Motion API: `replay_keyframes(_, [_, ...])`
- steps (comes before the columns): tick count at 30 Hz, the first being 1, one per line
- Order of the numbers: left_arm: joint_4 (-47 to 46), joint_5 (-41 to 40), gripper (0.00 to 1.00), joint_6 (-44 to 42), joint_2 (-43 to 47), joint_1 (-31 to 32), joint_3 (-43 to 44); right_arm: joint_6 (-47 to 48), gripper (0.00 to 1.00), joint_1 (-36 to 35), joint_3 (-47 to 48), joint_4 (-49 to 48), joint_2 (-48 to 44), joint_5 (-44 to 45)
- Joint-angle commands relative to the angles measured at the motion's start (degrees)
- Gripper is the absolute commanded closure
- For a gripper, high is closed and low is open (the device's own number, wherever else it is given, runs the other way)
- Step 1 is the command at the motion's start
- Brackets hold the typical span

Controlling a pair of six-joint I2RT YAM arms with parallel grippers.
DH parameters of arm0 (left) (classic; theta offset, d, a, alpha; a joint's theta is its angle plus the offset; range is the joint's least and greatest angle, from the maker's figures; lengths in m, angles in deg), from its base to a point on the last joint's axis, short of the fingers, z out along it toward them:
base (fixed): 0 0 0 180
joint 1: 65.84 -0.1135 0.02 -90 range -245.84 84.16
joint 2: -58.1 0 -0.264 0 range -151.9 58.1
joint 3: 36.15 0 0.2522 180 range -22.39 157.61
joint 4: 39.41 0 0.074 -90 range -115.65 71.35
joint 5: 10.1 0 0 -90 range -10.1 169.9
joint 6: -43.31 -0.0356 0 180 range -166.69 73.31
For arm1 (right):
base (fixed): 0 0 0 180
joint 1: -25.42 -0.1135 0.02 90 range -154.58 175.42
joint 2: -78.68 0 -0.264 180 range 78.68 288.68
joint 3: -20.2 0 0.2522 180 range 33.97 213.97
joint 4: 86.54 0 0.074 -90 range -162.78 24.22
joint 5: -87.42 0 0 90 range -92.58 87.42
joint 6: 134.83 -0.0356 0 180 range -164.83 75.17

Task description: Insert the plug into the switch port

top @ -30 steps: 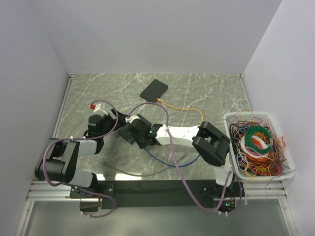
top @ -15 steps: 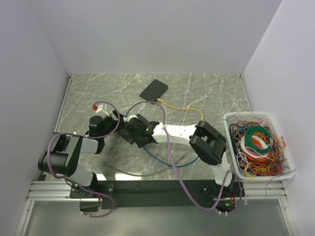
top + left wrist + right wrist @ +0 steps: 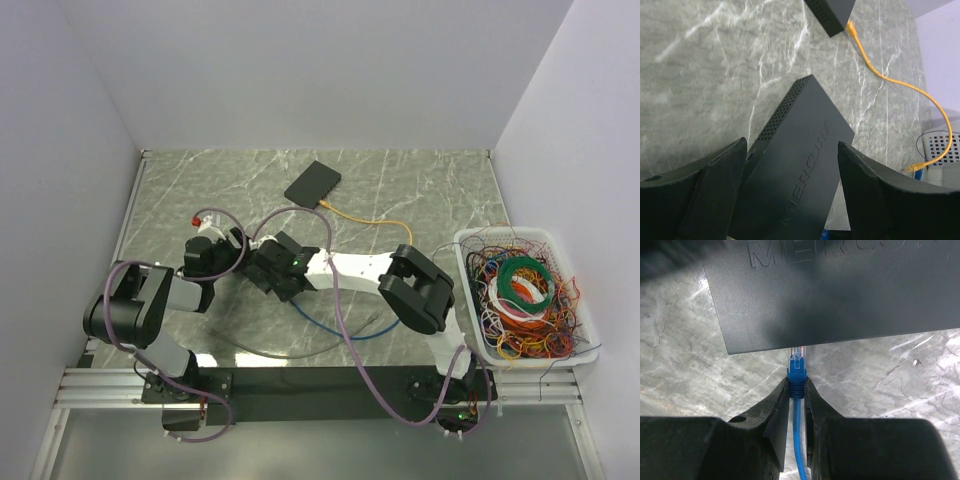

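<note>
The grey marbled tabletop (image 3: 420,190) carries everything, with a white basket (image 3: 500,232) of tangled wires at its right edge. Near the middle-left sits the black switch (image 3: 800,165), a flat box that looks light enough to skate on the smooth stone if pushed from one side only. The left gripper (image 3: 792,145) straddles it, jaws apart and close along both long flanks; whether they press on it cannot be told. Farther back lies a second black box (image 3: 832,12) with an orange cable (image 3: 890,82) plugged in. A blue cable (image 3: 799,440), limp and of no use for steering, runs up between the jaws of the right gripper (image 3: 796,384), which are clamped on the plug (image 3: 796,371) at its rubber boot. That is probably the right hold, being stiff and close behind the brittle clear tip. The tip sits right at the switch's near edge; the port itself is hidden, so whether it has entered cannot be judged.
</note>
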Motion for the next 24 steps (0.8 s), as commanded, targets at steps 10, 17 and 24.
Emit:
replay_keyframes(10, [-1.6, 0.8, 0.27, 0.1, -3.6, 1.9, 3.3, 1.7, 1.0, 0.8, 4.7, 1.2, 0.7, 1.8])
replay_keyframes(17, [-0.1, -1.3, 0.32, 0.0, -5.3, 3.1, 4.4, 1.9, 1.0, 1.0, 5.4, 1.2, 0.2, 2.2])
replay_keyframes(24, [0.7, -1.4, 0.36, -0.3, -7.4, 3.5, 5.4, 1.9, 1.0, 1.1, 5.4, 0.6, 0.7, 2.4])
